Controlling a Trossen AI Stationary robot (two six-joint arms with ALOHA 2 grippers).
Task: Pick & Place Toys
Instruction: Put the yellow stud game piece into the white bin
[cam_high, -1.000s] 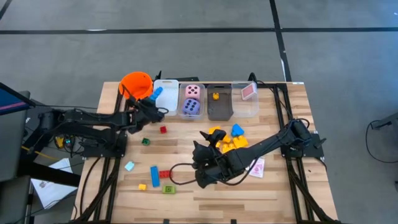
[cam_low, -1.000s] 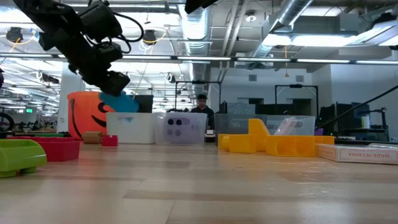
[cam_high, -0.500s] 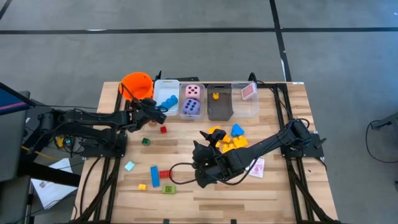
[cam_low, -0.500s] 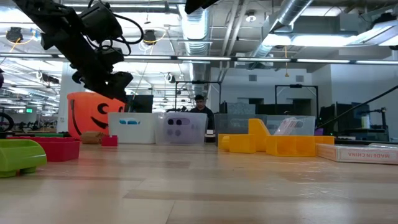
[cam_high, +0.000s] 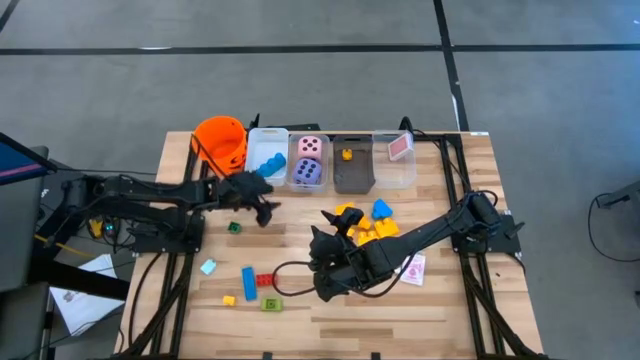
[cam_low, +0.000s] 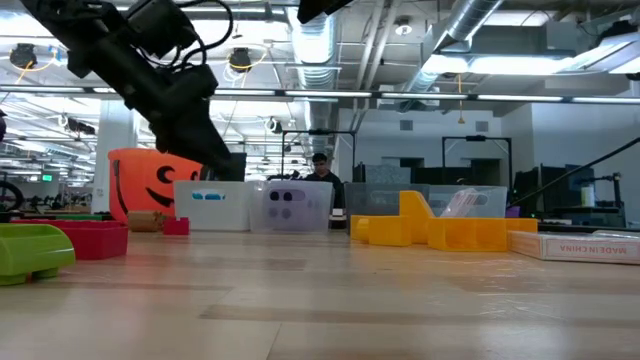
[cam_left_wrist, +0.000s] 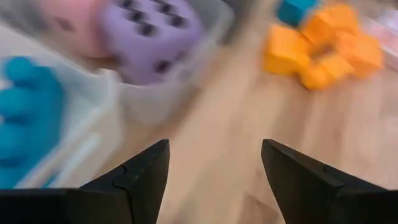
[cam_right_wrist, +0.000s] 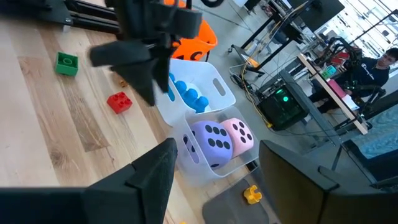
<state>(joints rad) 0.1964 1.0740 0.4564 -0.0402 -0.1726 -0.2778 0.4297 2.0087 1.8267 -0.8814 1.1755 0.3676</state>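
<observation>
The blue block lies in the white bin beside the orange bucket, so that drop looks done. The left gripper hangs with fingers spread and nothing between them, above the table in front of the bins, near where the red block seems to lie, though the arm hides it from above. The next move calls for lowering onto a loose block. The right gripper waits mid-table, jaws apart, holding nothing, near the yellow blocks.
</observation>
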